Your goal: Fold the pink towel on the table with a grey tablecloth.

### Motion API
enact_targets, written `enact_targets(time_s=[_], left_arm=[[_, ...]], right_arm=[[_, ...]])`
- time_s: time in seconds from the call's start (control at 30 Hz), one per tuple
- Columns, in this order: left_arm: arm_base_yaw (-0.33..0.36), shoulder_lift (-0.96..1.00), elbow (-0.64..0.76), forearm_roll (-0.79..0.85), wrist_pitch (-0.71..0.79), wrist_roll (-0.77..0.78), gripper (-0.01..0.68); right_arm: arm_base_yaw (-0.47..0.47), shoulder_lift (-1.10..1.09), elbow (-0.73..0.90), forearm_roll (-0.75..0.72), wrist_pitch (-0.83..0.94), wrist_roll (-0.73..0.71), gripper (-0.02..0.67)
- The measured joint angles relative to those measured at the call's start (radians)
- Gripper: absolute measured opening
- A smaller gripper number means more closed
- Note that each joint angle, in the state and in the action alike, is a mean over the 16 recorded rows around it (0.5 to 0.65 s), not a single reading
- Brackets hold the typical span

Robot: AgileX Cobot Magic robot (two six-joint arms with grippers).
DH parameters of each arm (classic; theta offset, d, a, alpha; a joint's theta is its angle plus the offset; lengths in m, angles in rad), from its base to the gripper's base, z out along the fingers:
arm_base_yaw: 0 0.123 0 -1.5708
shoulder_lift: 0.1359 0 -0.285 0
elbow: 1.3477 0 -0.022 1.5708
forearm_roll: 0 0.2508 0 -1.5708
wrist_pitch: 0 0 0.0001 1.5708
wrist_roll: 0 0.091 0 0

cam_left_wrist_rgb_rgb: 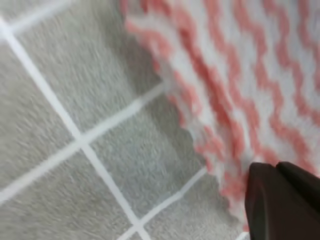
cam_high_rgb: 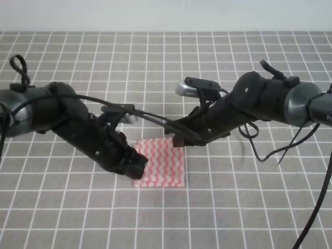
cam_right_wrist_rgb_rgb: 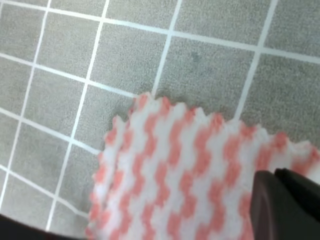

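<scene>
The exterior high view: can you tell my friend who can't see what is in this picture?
Two dark robot arms reach in from either side toward a small pink towel with wavy white stripes, lying flat on a table with a grey tablecloth marked with white grid lines. The left gripper is at the towel's left edge, and the right gripper is at its top edge.
</scene>
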Motion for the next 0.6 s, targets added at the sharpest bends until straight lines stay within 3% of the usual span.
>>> enact_targets(time_s=[0.37,0.6], left_arm=[[0.000,-0.257,0.034,0.006,-0.167,0.002,-0.002],[0.000,-0.557,0.203,0.011,-0.385,0.001,-0.002]], right_arm=[[-0.036,-0.057,0.002,-0.045,0.070,-0.005,-0.016],[-0.051,-0.219,0.061,-0.124,0.087,0.019,-0.016]])
